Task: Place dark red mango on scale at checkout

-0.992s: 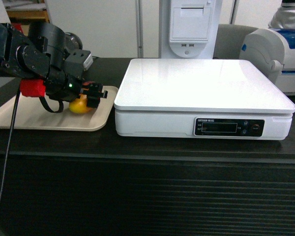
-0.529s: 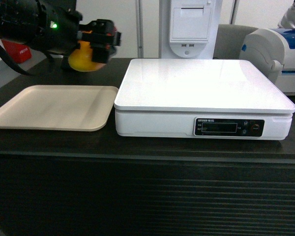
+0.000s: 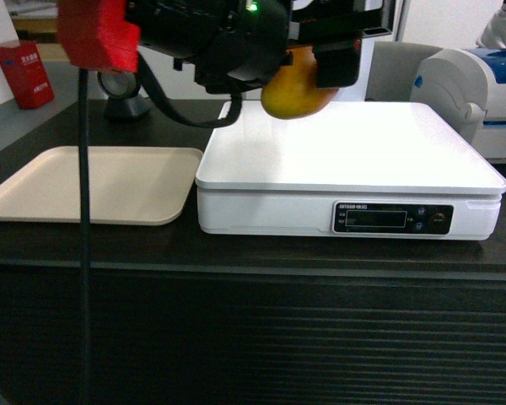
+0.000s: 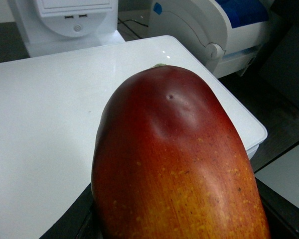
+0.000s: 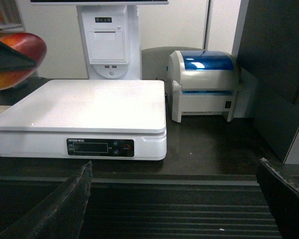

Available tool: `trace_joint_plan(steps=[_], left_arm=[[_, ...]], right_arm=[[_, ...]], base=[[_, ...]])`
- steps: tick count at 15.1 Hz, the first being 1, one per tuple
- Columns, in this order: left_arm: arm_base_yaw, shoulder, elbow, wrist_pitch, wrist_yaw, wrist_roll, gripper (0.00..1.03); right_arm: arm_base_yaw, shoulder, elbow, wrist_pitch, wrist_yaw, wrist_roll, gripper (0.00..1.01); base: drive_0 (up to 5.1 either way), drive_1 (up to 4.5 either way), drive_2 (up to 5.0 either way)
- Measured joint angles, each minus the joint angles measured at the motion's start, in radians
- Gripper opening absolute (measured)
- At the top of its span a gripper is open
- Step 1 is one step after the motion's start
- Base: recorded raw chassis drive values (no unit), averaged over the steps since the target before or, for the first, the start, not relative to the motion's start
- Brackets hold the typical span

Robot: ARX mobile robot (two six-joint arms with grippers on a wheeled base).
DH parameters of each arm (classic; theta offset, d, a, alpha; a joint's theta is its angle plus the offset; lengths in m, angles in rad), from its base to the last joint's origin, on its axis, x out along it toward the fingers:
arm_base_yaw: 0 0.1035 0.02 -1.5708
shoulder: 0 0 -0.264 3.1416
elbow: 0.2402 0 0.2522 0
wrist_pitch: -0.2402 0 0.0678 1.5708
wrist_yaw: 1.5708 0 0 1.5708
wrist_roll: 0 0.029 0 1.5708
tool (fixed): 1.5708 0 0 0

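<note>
Gripping the smooth oval dark red mango (image 3: pixel 297 91), left fingers (image 3: pixel 336 66) above flat white scale (image 3: pixel 354 160)

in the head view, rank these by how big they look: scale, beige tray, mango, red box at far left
1. scale, largest
2. beige tray
3. dark red mango, held above the scale by the left gripper
4. red box, smallest; it also stands farther back, so only its apparent size is ranked

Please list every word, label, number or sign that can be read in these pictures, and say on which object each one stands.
No text can be read for certain.
Scale: a small white line above the dark display, too blurred to read.
Red box at the far left: white marks, too small to read.
White terminal behind the scale: no readable text.
White and blue printer: no readable text.
Dark red mango: no label.
</note>
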Motion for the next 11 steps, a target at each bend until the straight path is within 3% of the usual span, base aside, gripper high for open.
trace_joint_plan(steps=[6,11], left_arm=[[-0.101,0.332,0.423,-0.204,-0.048,-0.084,0.64],[-0.1,0.586,0.763,-0.377,-0.149,-0.09,0.64]], right_arm=[[0.0,0.0,0.0,0.0,0.0,0.0,0.98],[0.0,0.0,0.0,0.0,0.0,0.0,0.98]], base=[[0.0,0.0,0.0],[0.0,0.0,0.0]])
